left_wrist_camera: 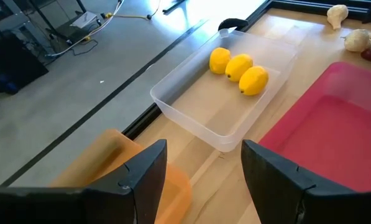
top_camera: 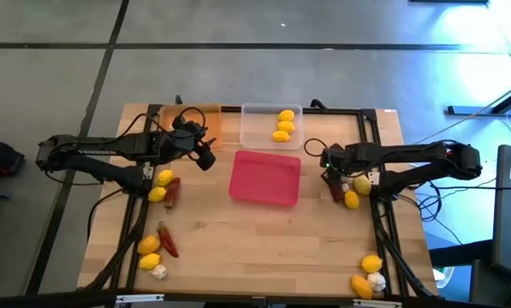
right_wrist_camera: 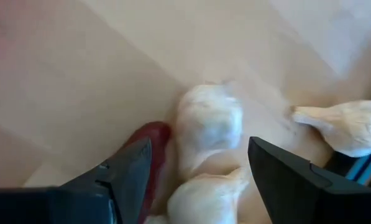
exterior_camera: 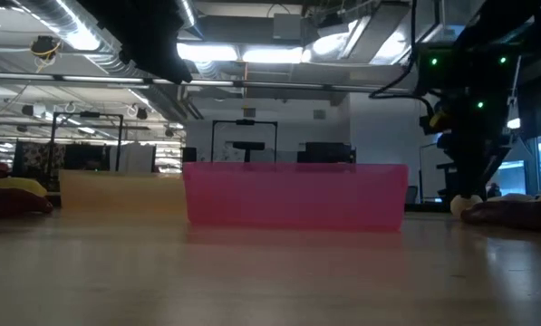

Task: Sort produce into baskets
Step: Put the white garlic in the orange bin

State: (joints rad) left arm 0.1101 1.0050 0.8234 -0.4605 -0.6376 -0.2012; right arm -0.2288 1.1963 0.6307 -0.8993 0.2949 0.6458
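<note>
Both tools are held wide and empty over the table, with produce scattered and three lemons already sorted.

The right tool (right_wrist_camera: 194, 165) is lowered with its fingers spread around white garlic bulbs (right_wrist_camera: 209, 121), a dark red chili (right_wrist_camera: 151, 152) lying just beside them. The left tool (left_wrist_camera: 204, 174) is held open above the table between the orange tray (left_wrist_camera: 110, 162) and the clear tray (left_wrist_camera: 191, 106), in which three lemons (left_wrist_camera: 238, 65) are lined up. The pink-red tray (top_camera: 265, 178) is seen at the table's (top_camera: 264, 248) middle. More lemons, chilies and garlic are left in clusters at the table's left side (top_camera: 157, 252) and right side (top_camera: 368, 275).
</note>
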